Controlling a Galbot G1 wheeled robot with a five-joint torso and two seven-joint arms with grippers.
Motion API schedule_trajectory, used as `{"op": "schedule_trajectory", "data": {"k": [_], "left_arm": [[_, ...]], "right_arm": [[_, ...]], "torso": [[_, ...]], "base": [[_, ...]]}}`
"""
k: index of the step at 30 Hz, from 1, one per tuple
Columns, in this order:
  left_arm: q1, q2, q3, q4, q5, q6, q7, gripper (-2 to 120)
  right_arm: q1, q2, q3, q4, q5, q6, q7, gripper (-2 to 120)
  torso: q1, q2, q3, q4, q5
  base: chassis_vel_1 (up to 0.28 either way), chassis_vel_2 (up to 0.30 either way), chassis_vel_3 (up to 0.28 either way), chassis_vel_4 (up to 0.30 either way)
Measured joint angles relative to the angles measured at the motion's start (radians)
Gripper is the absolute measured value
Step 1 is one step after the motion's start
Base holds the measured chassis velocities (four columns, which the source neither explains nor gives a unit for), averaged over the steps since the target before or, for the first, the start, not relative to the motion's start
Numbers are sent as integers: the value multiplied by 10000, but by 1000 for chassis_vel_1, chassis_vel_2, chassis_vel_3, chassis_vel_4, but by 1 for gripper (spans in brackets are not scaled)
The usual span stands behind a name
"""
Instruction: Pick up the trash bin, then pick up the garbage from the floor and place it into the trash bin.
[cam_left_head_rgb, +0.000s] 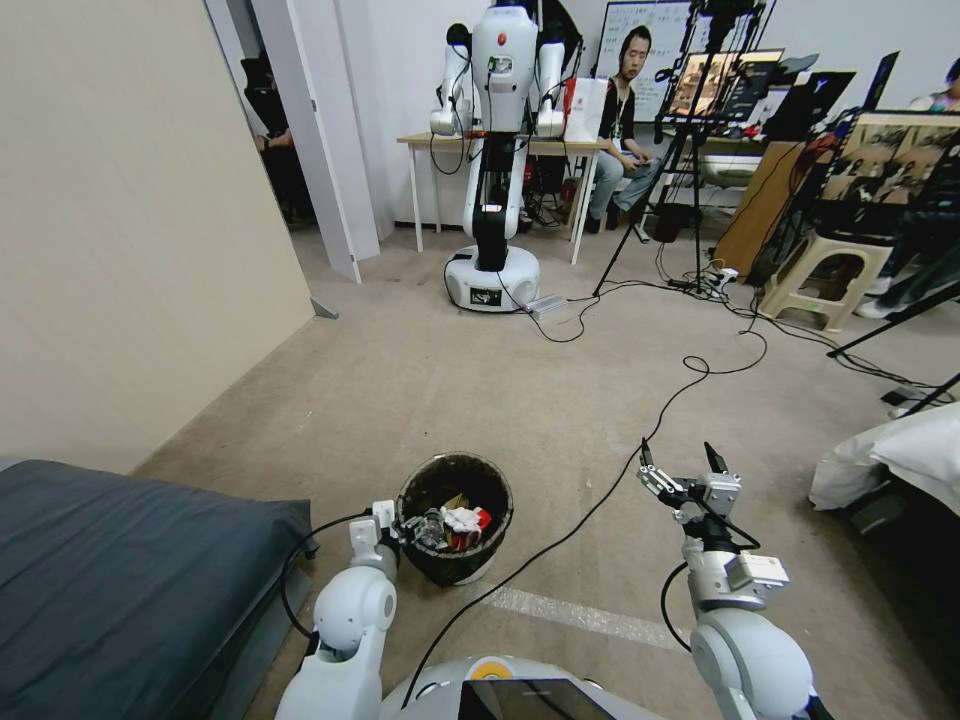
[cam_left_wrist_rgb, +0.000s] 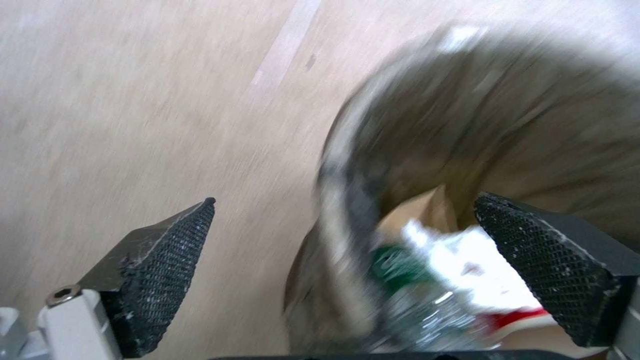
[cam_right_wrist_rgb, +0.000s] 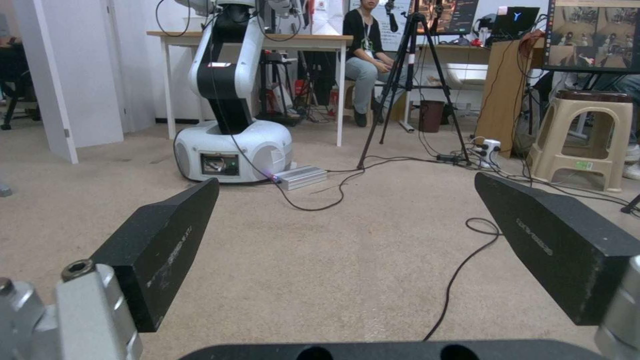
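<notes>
On the carpet beside the bed (cam_left_head_rgb: 130, 560), the left gripper (cam_left_wrist_rgb: 347, 250) has its fingers (cam_left_wrist_rgb: 167, 270) spread wide, straddling the rim of the trash bin (cam_left_head_rgb: 455, 520). Its dark liner holds the garbage (cam_left_head_rgb: 462, 522): tissue, bottle, red packets, blurred. The right gripper (cam_left_head_rgb: 680, 465) hangs spread, empty.

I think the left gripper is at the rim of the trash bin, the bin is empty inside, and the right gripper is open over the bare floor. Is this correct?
One part is wrong: the trash bin is not empty. The head view shows garbage inside it, white tissue and red packets. The rest holds: the left gripper straddles its rim, and the right gripper is open over bare floor.
</notes>
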Motion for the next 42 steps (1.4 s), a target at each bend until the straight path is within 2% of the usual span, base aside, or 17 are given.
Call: {"op": "schedule_trajectory", "data": {"k": [1,3,4,5,6,7,8,10,11,15,19,42], "left_arm": [[85,71,-102,-225,244,-223,442,100],[151,101,-156,-303,422,-454,668,100],[382,136,-324,-504,1313,-1543,1219,100],[382,136,-324,-504,1313,-1543,1219,100],[512,132,-380,-547,1672,-2282,1328,100],[1274,121,-445,-687,2219,-4729,1240,100],[1274,121,-445,-687,2219,-4729,1240,100],[1967,93,-429,-517,2565,-6344,892,100],[2105,58,-401,-464,2600,-6653,770,100],[2281,-3,-302,-376,2564,-7071,502,100],[2336,-29,-255,-348,2528,-7158,382,100],[2315,-103,-185,-362,2470,-6926,205,100]], "right_arm": [[6,0,8,25,32,-49,0,100],[1,0,15,37,53,-70,0,100],[-41,-1,62,64,118,-85,-46,100],[-41,-1,62,64,118,-85,-46,100],[-67,3,85,74,136,-81,-74,100],[-253,99,148,80,188,190,-135,100],[-253,99,148,80,188,190,-135,100],[-443,203,172,-1,190,563,-65,100],[-492,223,173,-36,187,641,0,100],[-553,254,166,-123,163,808,176,100],[-577,258,158,-166,102,868,268,100],[-620,254,154,-243,-108,953,490,100]], "torso": [[0,0,0,-1,2],[0,0,0,-1,2],[0,0,-1,0,1],[0,0,-1,0,1],[0,0,-1,1,2],[0,0,-1,1,2],[0,0,-1,1,2],[-1,0,-1,1,2],[-1,0,-2,2,0],[-1,0,-1,1,1],[-1,0,-1,1,2],[-1,0,-1,0,1]], "base": [[0,0,0,0],[0,0,0,0],[0,0,0,0],[0,0,0,0],[0,0,0,0],[0,0,0,0],[0,0,0,0],[0,0,0,0],[0,0,0,0],[0,0,0,0],[0,0,0,0],[0,0,0,0]]}}
